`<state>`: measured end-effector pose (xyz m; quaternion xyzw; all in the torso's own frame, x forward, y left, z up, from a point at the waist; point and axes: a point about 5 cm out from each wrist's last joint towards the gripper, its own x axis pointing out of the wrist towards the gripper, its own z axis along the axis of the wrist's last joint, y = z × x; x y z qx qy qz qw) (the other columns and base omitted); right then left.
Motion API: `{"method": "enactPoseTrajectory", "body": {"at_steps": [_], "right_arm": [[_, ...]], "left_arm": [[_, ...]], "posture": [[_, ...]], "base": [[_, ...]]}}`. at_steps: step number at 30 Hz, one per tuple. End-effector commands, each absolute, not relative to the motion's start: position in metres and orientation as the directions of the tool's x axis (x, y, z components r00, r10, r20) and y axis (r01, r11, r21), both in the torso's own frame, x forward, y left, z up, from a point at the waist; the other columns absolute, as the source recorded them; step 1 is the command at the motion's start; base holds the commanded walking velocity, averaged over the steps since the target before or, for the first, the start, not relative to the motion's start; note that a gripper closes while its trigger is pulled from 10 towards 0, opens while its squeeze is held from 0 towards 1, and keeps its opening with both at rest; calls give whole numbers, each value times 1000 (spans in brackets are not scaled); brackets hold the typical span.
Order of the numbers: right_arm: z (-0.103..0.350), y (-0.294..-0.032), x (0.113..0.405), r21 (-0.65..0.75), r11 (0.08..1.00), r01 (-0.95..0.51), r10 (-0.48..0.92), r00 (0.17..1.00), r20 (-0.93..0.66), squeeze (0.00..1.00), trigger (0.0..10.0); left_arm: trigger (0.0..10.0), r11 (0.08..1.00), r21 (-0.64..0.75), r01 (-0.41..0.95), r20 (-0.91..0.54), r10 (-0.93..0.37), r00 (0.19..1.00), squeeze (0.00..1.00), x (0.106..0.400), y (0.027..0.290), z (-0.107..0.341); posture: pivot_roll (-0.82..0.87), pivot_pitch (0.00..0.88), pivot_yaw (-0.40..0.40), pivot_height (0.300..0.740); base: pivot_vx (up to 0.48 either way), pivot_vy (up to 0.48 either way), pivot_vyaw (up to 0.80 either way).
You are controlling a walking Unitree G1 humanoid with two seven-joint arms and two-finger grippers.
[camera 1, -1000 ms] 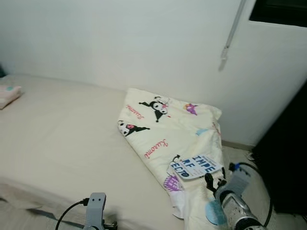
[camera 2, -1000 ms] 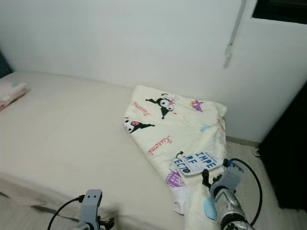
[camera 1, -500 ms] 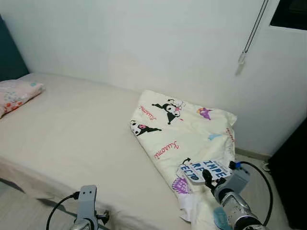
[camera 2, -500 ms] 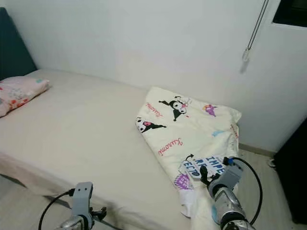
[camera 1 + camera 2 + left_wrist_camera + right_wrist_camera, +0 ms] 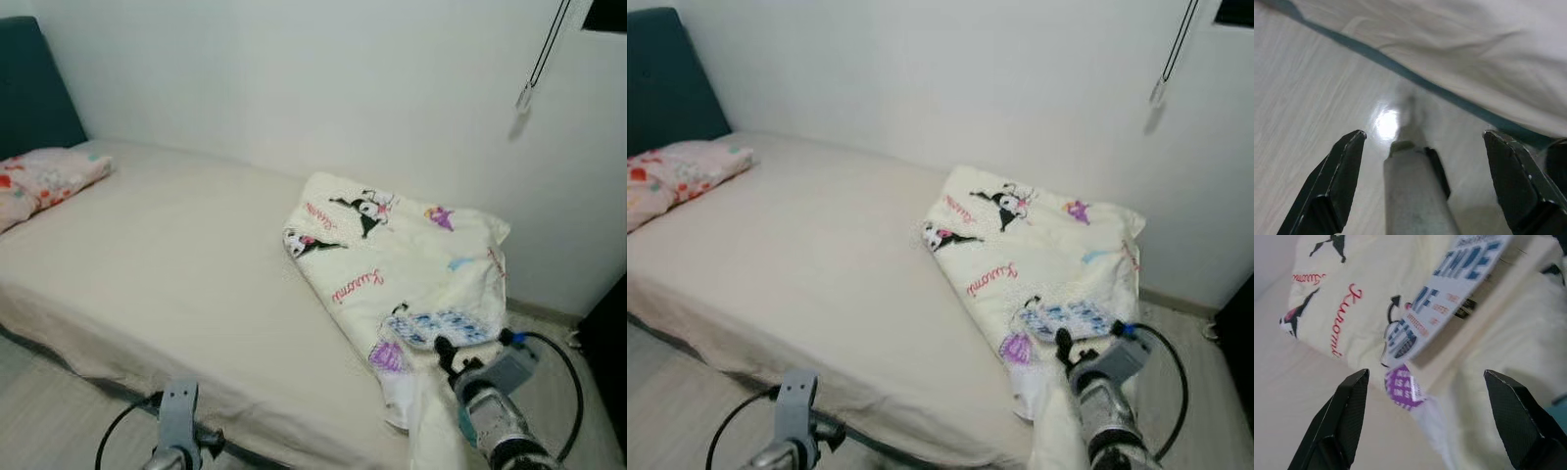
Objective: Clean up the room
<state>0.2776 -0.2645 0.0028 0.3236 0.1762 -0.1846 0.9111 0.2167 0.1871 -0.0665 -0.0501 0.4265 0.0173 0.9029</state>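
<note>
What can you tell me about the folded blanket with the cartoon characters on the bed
The blanket is cream, soft-looking cloth, printed with black cartoon figures, red script and purple and blue motifs. It lies folded in a thick pad at the bed's foot end, near the wall, with one corner hanging off the mattress edge. A white book with blue lettering rests on its lower part. The right gripper is open just before it.
</note>
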Motion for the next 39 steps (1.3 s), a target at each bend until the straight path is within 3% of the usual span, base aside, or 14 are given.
{"method": "enactPoseTrajectory", "body": {"at_steps": [1,7,9,10,22,30,36,39], "right_arm": [[3,-269,276,550,681,482,-253,861,-442,0,10000],[9,-290,272,653,540,531,-347,847,-403,0,10000],[9,-290,272,653,540,531,-347,847,-403,0,10000],[13,-291,274,694,517,501,-345,864,-367,0,10000],[48,-290,301,787,556,268,-274,953,-131,0,10000],[45,-303,295,762,538,359,-342,920,-192,0,10000],[49,-339,276,746,491,450,-470,858,-208,0,10000],[50,-342,274,745,490,454,-480,853,-204,0,10000]], "left_arm": [[10000,997,-48,-60,-783,-1,622,0,211,195,-68],[10000,1000,-13,-9,-792,-5,611,0,202,209,-71],[10000,1000,-13,-9,-792,-5,611,0,202,209,-71],[10000,1000,-4,7,-793,-7,609,0,199,215,-71],[10000,999,36,39,-809,6,587,0,177,245,-73],[10000,998,35,61,-811,-7,584,0,167,253,-74],[10000,995,17,93,-771,-46,635,0,172,263,-65],[10000,995,17,96,-767,-49,640,0,173,265,-64]], "posture": [[12,0,16,623],[63,16,66,623],[63,16,66,623],[87,53,90,623],[126,157,134,623],[132,243,142,623],[143,325,153,623],[143,325,153,623]], "base": [[0,0,0],[0,0,0],[0,0,0],[0,0,0],[0,0,0],[0,0,0],[0,0,0],[0,0,0]]}}
